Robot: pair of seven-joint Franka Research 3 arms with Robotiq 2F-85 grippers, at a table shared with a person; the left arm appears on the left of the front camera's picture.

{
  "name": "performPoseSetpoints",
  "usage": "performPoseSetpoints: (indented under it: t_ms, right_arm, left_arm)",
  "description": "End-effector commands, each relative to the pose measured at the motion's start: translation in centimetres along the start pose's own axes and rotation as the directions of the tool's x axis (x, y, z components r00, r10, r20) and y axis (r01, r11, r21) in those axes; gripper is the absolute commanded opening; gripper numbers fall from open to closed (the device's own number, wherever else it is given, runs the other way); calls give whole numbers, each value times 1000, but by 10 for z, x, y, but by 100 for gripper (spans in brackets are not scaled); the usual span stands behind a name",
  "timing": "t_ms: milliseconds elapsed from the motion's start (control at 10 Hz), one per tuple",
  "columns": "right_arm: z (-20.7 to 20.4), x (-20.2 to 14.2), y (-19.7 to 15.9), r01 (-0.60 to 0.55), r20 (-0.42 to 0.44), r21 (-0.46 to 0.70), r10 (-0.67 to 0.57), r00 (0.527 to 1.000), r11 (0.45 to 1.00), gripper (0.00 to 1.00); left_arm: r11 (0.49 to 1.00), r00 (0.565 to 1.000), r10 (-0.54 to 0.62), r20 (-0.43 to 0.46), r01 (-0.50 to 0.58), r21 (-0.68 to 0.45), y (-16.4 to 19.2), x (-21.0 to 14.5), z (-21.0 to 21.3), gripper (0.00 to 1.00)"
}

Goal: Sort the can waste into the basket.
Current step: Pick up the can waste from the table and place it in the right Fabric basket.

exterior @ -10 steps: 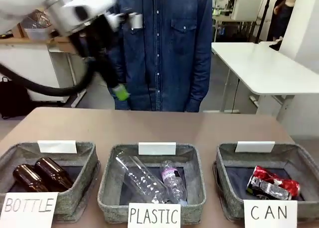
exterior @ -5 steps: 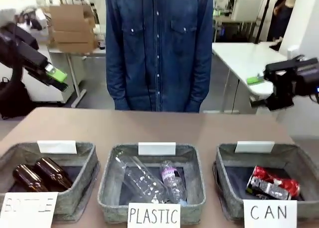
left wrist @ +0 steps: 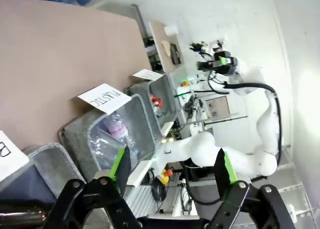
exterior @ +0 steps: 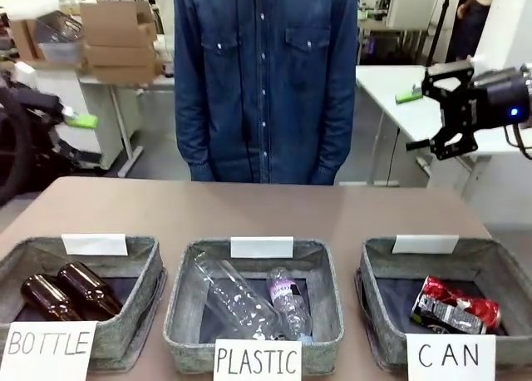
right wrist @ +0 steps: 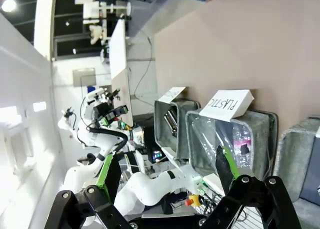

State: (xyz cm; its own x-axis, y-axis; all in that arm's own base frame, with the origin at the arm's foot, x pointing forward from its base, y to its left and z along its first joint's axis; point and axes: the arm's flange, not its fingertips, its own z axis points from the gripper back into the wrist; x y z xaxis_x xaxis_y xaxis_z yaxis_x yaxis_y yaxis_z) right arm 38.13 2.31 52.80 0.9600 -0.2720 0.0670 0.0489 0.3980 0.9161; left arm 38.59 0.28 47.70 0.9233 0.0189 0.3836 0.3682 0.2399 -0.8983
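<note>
Both pincers [left wrist: 172,169] [right wrist: 165,175] now retracted; crumpled shiny cans [exterior: 453,308] in soft fabric basket [exterior: 378,314].

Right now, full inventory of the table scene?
CAN basket: 1, grey fabric, table right end.
cans: 2, red and silver-grey, lying in the CAN basket.
PLASTIC basket: 1, grey, middle.
plastic bottles: 2, clear, in the PLASTIC basket.
BOTTLE basket: 1, grey, left end.
glass bottles: 2, brown, in the BOTTLE basket.
table: 1, brown.
person: 1, denim shirt, standing at the far side.
left gripper: open, holding nothing.
right gripper: open, holding nothing, raised at right.
</note>
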Motion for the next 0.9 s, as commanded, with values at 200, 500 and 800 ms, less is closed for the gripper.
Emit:
performPoseSetpoints:
  t_ms: [200,500,800]
  right_arm:
    - [-9,-7,-1,-23,-6,21,23,1000,1000,100]
    - [-9,-7,-1,-23,-6,21,23,1000,1000,100]
    - [-9,-7,-1,-23,-6,21,23,1000,1000,100]
  left_arm:
    - [999,1000,-13,-3,13,-30,-7,3,6,87]
    - [999,1000,-13,-3,13,-30,-7,3,6,87]
    - [999,1000,-13,-3,13,-30,-7,3,6,87]
